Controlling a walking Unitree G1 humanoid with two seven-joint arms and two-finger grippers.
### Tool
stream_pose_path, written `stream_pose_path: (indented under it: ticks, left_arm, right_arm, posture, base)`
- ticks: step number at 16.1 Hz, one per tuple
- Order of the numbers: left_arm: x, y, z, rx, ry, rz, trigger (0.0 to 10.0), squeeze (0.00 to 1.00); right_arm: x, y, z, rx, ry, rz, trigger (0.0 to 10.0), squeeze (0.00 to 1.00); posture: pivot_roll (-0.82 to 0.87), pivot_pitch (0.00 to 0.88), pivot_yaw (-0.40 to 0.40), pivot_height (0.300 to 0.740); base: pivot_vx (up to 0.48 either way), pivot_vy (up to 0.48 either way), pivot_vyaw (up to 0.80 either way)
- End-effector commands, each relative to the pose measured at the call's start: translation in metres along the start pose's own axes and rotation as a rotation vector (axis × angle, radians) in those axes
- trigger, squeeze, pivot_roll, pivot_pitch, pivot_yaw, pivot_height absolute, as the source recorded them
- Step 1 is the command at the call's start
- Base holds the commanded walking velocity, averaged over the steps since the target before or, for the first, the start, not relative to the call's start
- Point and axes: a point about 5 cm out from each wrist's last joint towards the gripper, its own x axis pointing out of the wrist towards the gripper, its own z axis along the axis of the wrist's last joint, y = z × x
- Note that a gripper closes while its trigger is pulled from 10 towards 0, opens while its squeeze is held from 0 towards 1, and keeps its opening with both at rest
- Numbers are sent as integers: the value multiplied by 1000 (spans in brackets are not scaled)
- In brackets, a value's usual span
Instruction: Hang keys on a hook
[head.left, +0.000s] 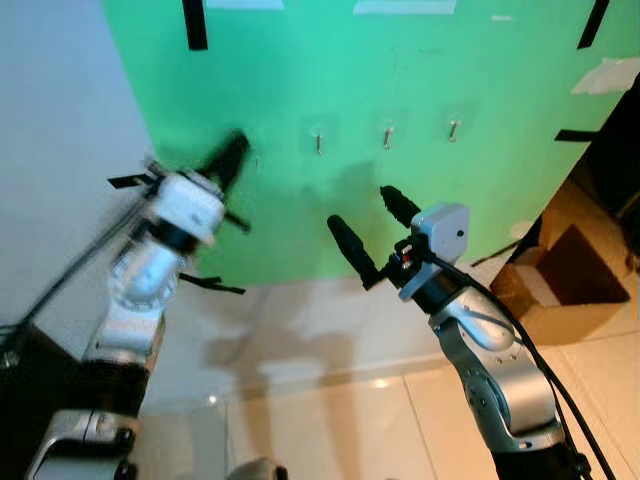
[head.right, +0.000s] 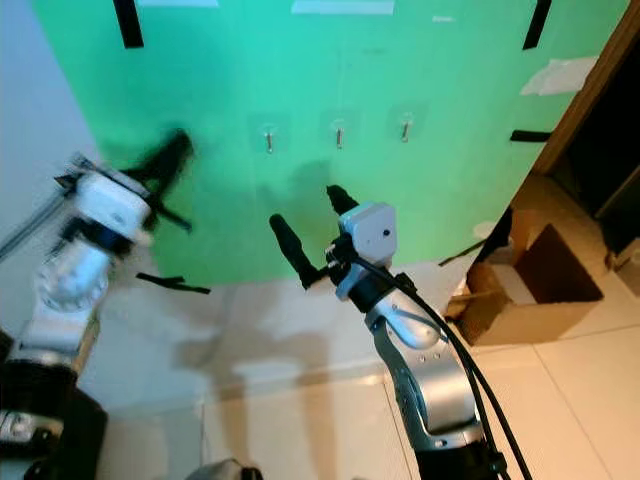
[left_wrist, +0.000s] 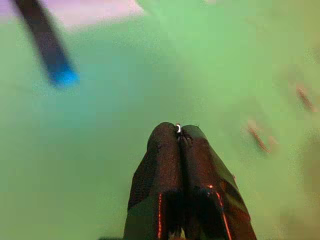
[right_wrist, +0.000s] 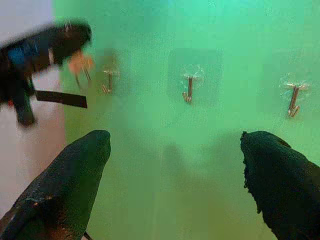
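We have our left gripper (head.left: 232, 152) raised against the green board (head.left: 420, 190), its jaws pressed together, and in the right wrist view a small ring with something pale hanging from it, which we take to be the keys (right_wrist: 81, 67), dangles from their tip just beside the leftmost hook (right_wrist: 107, 82). The left arm is blurred in both eye views, so we cannot say exactly how the ring sits in the jaws.

Three small hooks sit in a row on clear adhesive pads: the leftmost, the middle hook (right_wrist: 189, 89) and the rightmost hook (right_wrist: 294, 100). We hold the keys high and close to the first one, presumably so the ring can be dropped over its upturned tip.

Our right gripper (head.left: 372, 228) hangs lower and well apart from the board, jaws wide apart and holding nothing (its wrist camera looks squarely at the hooks, which may be why it is parked there). A cardboard box (head.left: 560, 275) stands on the tiled floor (head.left: 330, 420) by the doorway at right.

The ring is not yet on the hook.
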Motion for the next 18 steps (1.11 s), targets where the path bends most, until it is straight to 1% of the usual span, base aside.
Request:
stream_pose_path:
  ticks: [1, 2, 4, 5, 7, 9, 10, 15, 18]
  left_arm:
    - [6, 10, 8, 5, -34, 47, 10000, 0]
    - [14, 19, 13, -1, -55, 89, 10000, 0]
    - [27, 27, 13, -15, -53, 115, 10000, 0]
    - [31, 27, 13, -25, -48, 115, 10000, 0]
    - [36, 18, 7, -84, -20, 102, 10000, 0]
    - [37, 8, 3, -143, 1, 74, 10000, 0]
    - [37, 4, 2, -157, 4, 59, 10000, 0]
    - [33, -5, -8, -196, 47, 20, 10000, 0]
    - [28, -6, -14, -207, 73, 21, 10000, 0]
  right_arm:
    - [2, 1, 2, 2, -3, 11, 10000, 0]
    - [5, 2, 2, 4, -8, 17, 10000, 0]
    - [10, 2, 2, 7, -17, 26, 10000, 0]
    - [12, 2, 3, 8, -20, 28, 10000, 0]
    - [14, 3, 2, 8, -22, 33, 10000, 0]
    - [14, 2, 2, 9, -24, 25, 10000, 0]
    - [14, 2, 1, 9, -24, 22, 10000, 0]
    - [11, 2, -1, 8, -20, 5, 10000, 0]
    - [10, 1, -1, 4, -19, -1, 10000, 0]
  posture:
    - [5, 0, -8, 740]
    - [23, 0, -18, 740]
    - [36, 0, -25, 740]
    - [43, 0, -30, 740]
    - [41, 0, -22, 740]
    - [35, 0, -14, 740]
    - [32, 0, -10, 740]
    - [13, 0, 7, 740]
    - [9, 0, 10, 740]
  base:
    - [0, 0, 0]
    - [0, 0, 0]
    - [0, 0, 0]
    - [0, 0, 0]
    - [0, 0, 0]
    - [0, 0, 0]
    - [0, 0, 0]
    - [0, 0, 0]
    - [0, 0, 0]
